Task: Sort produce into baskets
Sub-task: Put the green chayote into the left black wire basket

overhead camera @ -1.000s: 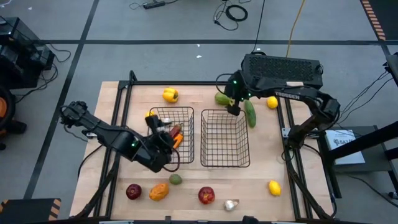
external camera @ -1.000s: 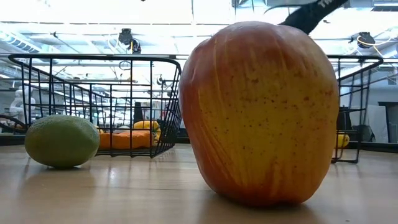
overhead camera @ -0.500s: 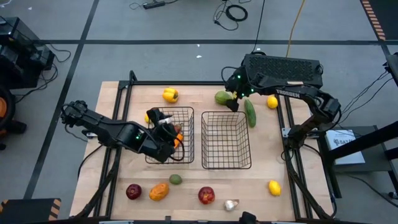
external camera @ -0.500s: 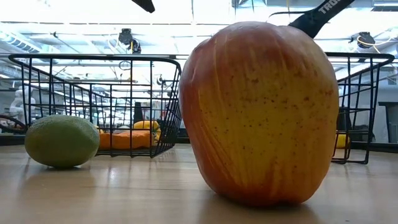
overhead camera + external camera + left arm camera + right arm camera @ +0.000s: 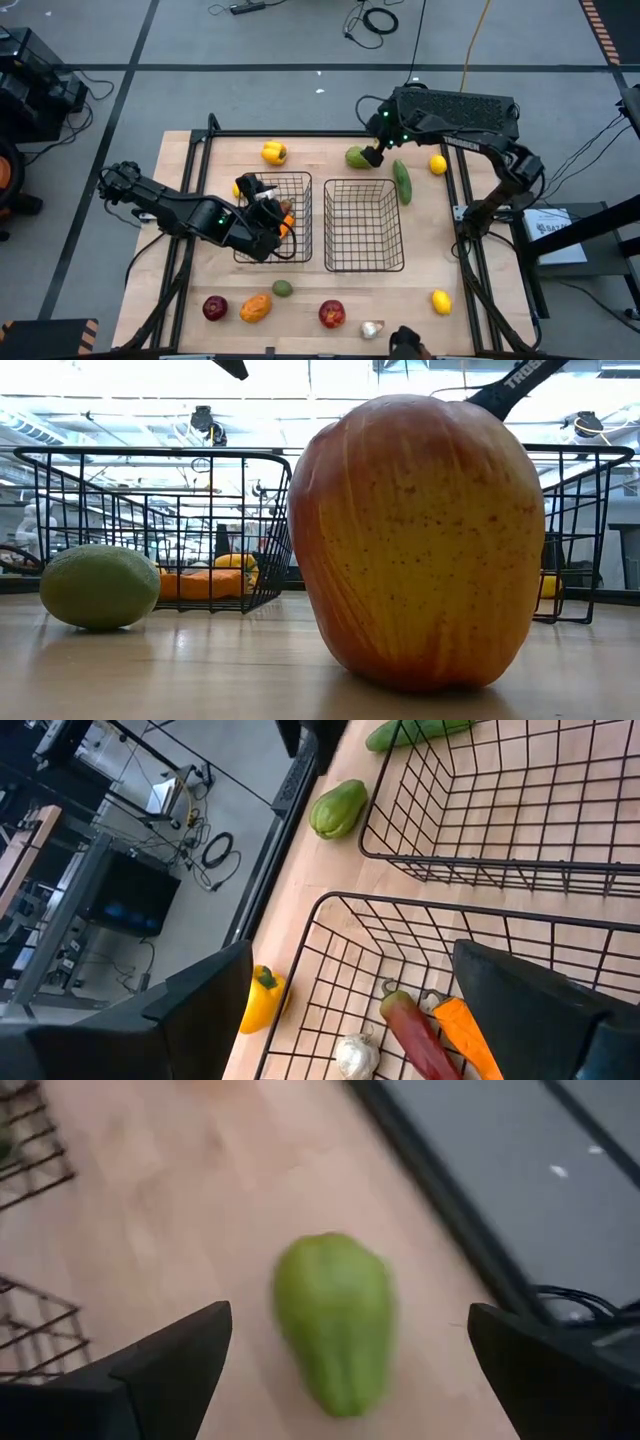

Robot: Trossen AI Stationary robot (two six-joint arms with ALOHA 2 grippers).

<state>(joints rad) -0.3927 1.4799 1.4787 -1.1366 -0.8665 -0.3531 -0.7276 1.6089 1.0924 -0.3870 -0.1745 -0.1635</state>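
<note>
Two black wire baskets stand mid-table: the left basket [image 5: 272, 215] holds a red chili [image 5: 415, 1035], an orange piece [image 5: 470, 1035] and a garlic bulb [image 5: 352, 1055]; the right basket [image 5: 363, 225] shows nothing inside. My left gripper [image 5: 262, 205] is open over the left basket, its fingers [image 5: 200, 1010] touching nothing. My right gripper [image 5: 372, 155] is open at the far edge, its fingers [image 5: 170, 1365] on either side of a green chayote [image 5: 335, 1320], apart from it. The chayote [image 5: 355, 157] lies on the table.
A cucumber [image 5: 402, 182], a lemon [image 5: 437, 165] and a yellow pepper [image 5: 273, 152] lie at the far side. Near the front edge lie two red apples [image 5: 214, 307] [image 5: 331, 314], an orange mango [image 5: 256, 307], a lime [image 5: 283, 288], garlic [image 5: 371, 328] and a lemon [image 5: 441, 301].
My right gripper has gone from the right basket's far rim toward the table's far edge, to the green chayote. My left arm has shifted toward the far edge over the left basket, then kept still.
</note>
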